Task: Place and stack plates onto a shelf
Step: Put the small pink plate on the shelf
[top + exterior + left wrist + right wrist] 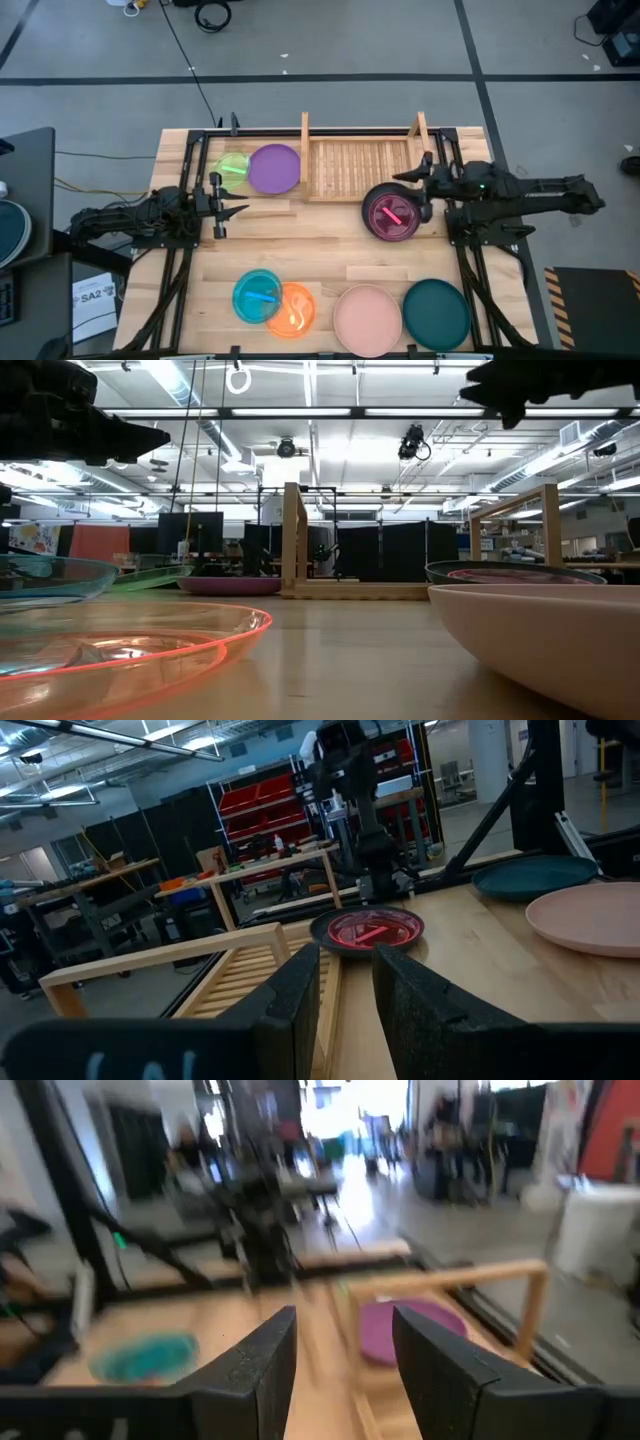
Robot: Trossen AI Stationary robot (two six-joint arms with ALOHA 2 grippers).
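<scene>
Plates lie scattered across the plank desk [330, 250], and the slatted wooden shelf [360, 165] at its far edge holds none yet, so the stacking seems barely begun. A purple plate [274, 168] sits just outside the shelf's left upright, overlapping a smaller translucent green plate [233, 167]. At the near edge a blue plate [257, 296] overlaps an orange plate [292, 309], with a pink plate [367, 319] and a teal plate [436, 313] side by side to the right.

A black plate [391, 213] carrying a smaller red plate [390, 211] with a thin pink utensil [392, 214] rests just off the shelf's near right corner, probably the closest load to lift in.

The right end effector [412, 176] hovers above the desk just beyond that black plate, fingers spread apart and empty, as its wrist view shows. The left end effector [236, 209] waits over bare desk near the purple plate, its fingers parted with nothing between them.
</scene>
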